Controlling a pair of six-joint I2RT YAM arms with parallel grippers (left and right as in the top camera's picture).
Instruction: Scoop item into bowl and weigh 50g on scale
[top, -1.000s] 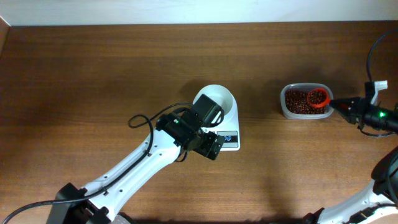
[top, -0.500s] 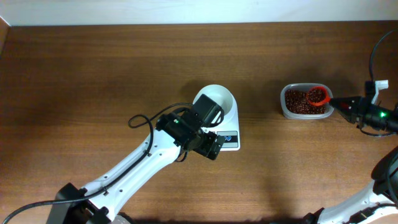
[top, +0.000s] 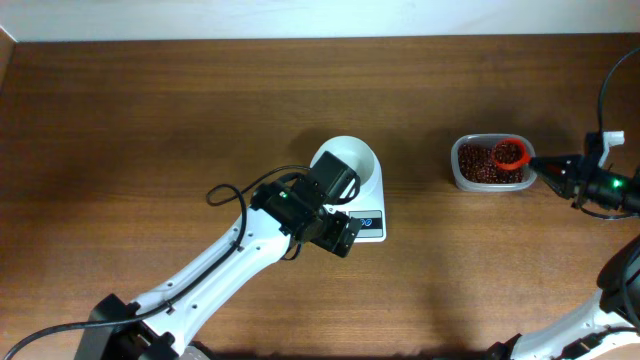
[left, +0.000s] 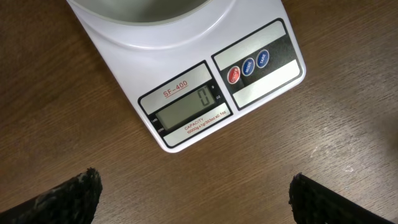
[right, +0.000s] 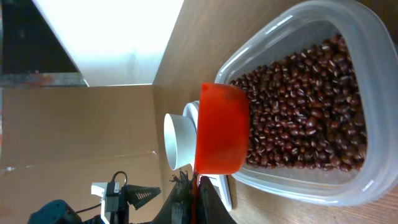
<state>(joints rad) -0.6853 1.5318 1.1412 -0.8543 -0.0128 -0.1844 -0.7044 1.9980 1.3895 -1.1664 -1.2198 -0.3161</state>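
The white bowl (top: 350, 162) stands on the white scale (top: 373, 224). In the left wrist view the scale (left: 186, 81) has its display lit, and the bowl's (left: 149, 6) rim and inside show at the top edge. My left gripper (top: 342, 237) (left: 199, 202) hangs open over the wood just in front of the scale, with nothing between its fingers. Dark red-brown beans (top: 482, 168) (right: 305, 112) fill a clear container (top: 461, 172) (right: 292, 186). My right gripper (top: 548, 169) (right: 198, 202) is shut on the handle of a red scoop (top: 511, 154) (right: 221, 130), whose cup is held above the beans.
The left arm (top: 220, 265) runs from the near left to the scale. A cable (top: 228, 190) loops beside its wrist. The right arm's base (top: 600, 320) sits at the near right corner. Bare wood lies between scale and container.
The red scoop and my right gripper have edged slightly toward the far side of the container. The left arm has not moved.
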